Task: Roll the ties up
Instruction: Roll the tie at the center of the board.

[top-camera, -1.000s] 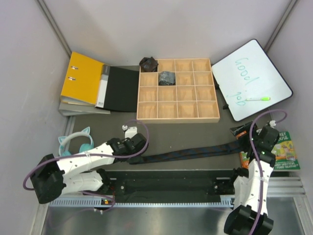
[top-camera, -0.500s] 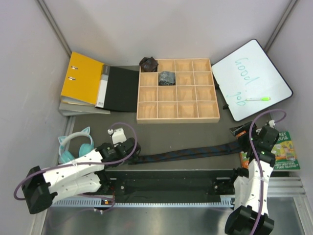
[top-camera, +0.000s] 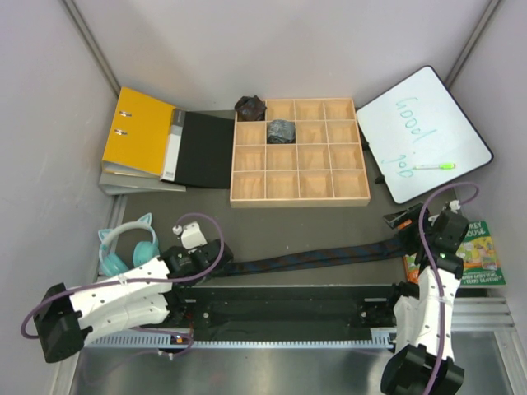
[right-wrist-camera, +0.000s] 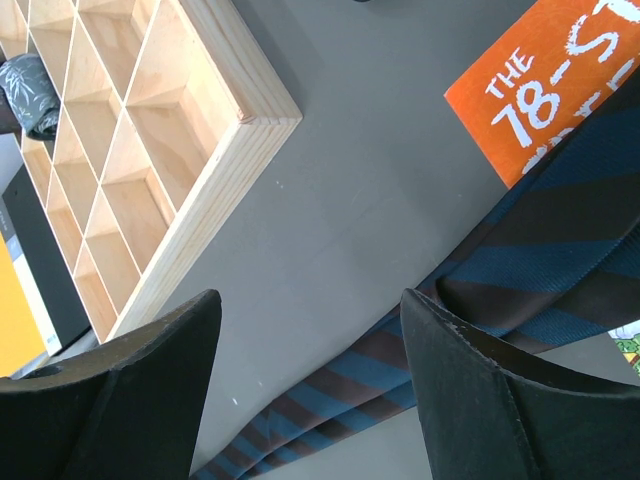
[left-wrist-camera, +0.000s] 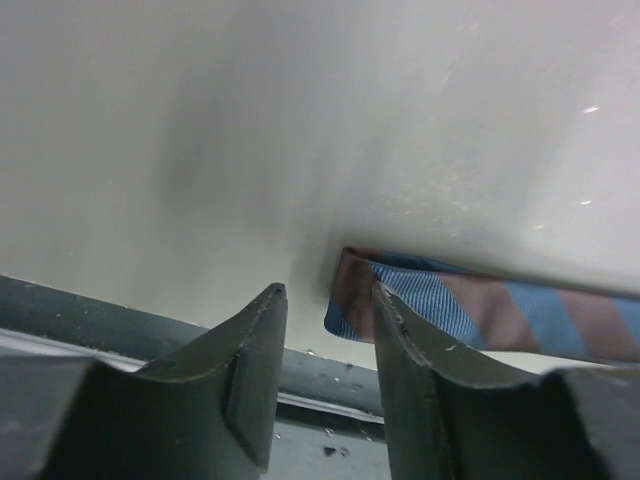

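The left claw is being held slightly apart beside the left end of the striped tie, the right claw wide apart at its right end.

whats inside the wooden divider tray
A brownish-black rolled tie fills the far-left corner cell, a greyish rolled tie the cell diagonally nearer. Other cells show bare wood; under the rolls is hidden.

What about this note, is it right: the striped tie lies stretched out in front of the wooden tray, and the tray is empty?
The striped tie does lie stretched out in front of the wooden tray, but the tray is not empty. The top external view shows two rolled ties, a brownish one at its far-left corner and a greyish one a row nearer.
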Motion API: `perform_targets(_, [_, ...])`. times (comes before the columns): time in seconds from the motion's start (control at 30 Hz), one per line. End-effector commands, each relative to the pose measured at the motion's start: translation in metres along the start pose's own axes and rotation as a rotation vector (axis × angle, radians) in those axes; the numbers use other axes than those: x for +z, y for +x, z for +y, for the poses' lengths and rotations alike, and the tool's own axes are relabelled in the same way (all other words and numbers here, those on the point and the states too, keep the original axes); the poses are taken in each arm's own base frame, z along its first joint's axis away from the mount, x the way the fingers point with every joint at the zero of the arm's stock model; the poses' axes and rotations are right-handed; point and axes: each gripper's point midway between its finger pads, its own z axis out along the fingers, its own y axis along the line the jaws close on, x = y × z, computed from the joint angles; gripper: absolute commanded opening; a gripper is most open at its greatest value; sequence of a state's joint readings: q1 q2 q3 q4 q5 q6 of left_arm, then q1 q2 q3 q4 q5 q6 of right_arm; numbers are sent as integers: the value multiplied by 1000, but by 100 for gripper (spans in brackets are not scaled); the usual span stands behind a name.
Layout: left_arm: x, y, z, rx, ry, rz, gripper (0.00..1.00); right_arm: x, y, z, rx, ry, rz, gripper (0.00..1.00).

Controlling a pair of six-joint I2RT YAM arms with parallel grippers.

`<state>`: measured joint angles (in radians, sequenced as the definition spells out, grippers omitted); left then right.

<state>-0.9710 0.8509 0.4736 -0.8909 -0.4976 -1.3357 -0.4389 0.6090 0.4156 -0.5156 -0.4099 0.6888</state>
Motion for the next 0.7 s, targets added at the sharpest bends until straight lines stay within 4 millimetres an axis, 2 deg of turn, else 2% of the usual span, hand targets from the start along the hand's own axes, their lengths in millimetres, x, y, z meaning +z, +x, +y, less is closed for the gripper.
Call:
perform_targets(0.0, [8, 9, -11, -35, 63, 17, 42, -4, -13, 19, -58, -63, -34, 72])
perform_targets(0.4, [18, 14, -7, -16, 68, 7, 36, 2, -8, 13, -47, -59, -24, 72])
perform_targets(0.5, [19, 11, -7, -16, 66, -11, 31, 3, -7, 13, -45, -58, -20, 72])
perform_targets(0.57, [19, 11, -6, -15, 63, -12, 22, 2, -8, 13, -46, -57, -19, 72])
perform_targets(0.67, [18, 10, -7, -14, 74, -13, 17, 1, -5, 16, -48, -63, -8, 72])
